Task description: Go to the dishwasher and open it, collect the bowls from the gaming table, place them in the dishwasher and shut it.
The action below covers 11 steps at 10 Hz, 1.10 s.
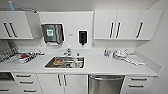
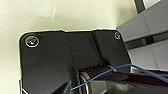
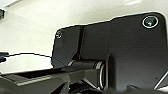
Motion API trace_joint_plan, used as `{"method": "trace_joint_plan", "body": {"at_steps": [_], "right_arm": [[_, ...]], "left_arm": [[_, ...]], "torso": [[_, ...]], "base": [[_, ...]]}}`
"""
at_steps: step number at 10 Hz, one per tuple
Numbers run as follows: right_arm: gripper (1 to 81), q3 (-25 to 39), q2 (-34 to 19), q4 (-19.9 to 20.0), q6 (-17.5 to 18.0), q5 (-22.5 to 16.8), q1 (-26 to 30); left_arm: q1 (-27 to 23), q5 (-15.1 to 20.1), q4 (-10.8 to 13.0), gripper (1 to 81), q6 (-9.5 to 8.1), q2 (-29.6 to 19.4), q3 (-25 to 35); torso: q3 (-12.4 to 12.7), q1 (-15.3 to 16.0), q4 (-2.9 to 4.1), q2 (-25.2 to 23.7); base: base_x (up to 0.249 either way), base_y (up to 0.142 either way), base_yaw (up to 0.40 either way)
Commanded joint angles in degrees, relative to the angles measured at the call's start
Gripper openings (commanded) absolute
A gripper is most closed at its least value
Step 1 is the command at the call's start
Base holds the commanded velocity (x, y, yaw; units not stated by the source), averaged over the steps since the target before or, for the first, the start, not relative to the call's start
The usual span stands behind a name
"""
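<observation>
Facing white kitchen counter (image 1: 100,65) in head view: brushed stainless-steel dishwasher (image 1: 106,84) closed below it, right of steel sink (image 1: 65,62), bar handle horizontal, front toward camera. No legible writing. Wrist views: can't tell finger state on either side.

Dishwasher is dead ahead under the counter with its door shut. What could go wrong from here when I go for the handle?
1. The brushed stainless-steel dishwasher sits at the head view's bottom edge, so its horizontal bar handle may drop out of sight as you close in.
2. White drawers with dark handles flank it tightly on one side; a misaimed reach could hook one of those instead.
3. The white countertop edge overhangs the handle, so an arm coming in high may bump it.
</observation>
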Motion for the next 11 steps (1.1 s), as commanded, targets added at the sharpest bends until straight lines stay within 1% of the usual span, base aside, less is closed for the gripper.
{"method": "trace_joint_plan", "body": {"at_steps": [1,11], "right_arm": [[81.1,0.5,-1.0,-0.3,0.0,-2.2,3.0],[81.1,0.4,-0.8,-0.3,0.0,-2.2,3.1]], "left_arm": [[-3.1,2.9,0.3,81.1,0.14,-0.6,0.6],[-3.1,2.9,0.4,81.1,0.14,-0.8,0.9]], "torso": [[0.0,0.0,0.0,0.0],[0.0,0.0,0.0,0.0]], "base": [[0.14,0.0,0.0],[0.136,0.0,0.0]]}}
